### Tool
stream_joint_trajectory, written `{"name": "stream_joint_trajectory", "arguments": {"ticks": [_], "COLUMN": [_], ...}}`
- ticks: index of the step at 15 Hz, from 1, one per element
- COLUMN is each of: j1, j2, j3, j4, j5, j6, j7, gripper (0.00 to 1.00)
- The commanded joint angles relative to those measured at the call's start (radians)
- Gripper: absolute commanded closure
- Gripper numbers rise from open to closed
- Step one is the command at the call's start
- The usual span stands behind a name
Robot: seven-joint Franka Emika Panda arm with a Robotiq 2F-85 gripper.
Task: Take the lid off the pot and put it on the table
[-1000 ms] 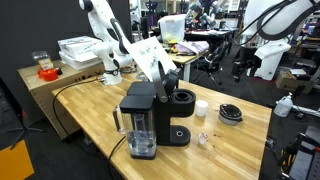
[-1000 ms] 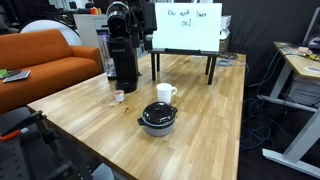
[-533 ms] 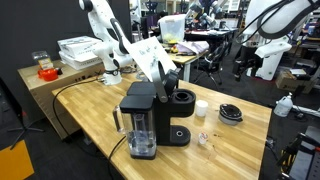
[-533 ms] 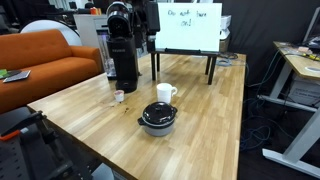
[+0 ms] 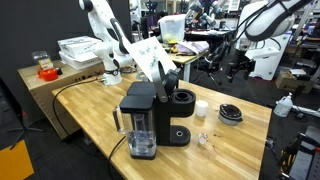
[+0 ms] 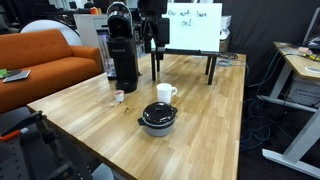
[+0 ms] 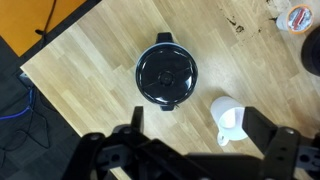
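Observation:
The low grey pot (image 7: 167, 72) stands on the light-wood table (image 7: 90, 70) with its dark round lid (image 7: 168, 68) on it, knob in the middle. It shows in both exterior views (image 5: 231, 114) (image 6: 158, 118). My gripper (image 7: 197, 125) is open and empty, high above the table, with its dark fingers (image 7: 137, 120) at the bottom of the wrist view. The pot lies beyond the fingertips. In the exterior views the gripper hangs to the right of the coffee machine (image 5: 170, 78) and in front of the whiteboard (image 6: 153, 40), well above the pot.
A white cup (image 7: 228, 117) (image 6: 165, 93) (image 5: 201, 108) stands close beside the pot. A tall black coffee machine (image 5: 150, 115) (image 6: 122, 50) stands on the table. A whiteboard sign (image 6: 195, 28) is at the back, a bench with white boxes (image 5: 75, 50) to the side.
The gripper has moved a little further in front of the whiteboard and shows more fully. Pot, lid and cup have not moved.

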State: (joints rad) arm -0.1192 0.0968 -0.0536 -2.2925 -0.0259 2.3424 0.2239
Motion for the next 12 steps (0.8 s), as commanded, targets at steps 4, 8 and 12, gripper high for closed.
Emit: {"name": "stream_joint_trajectory", "arguments": {"ticks": [4, 8, 12], "j1": [0.009, 0.010, 0.012], "j2": [0.128, 0.134, 0.134], "j3": [-0.049, -0.057, -0.056], "j4": [0.103, 0.097, 0.100], "j5": [0.003, 0.015, 0.015], "j6": [0.003, -0.001, -0.001], "j7": [-0.030, -0.031, -0.031], "gripper": [0.00, 0.00, 0.00]}}
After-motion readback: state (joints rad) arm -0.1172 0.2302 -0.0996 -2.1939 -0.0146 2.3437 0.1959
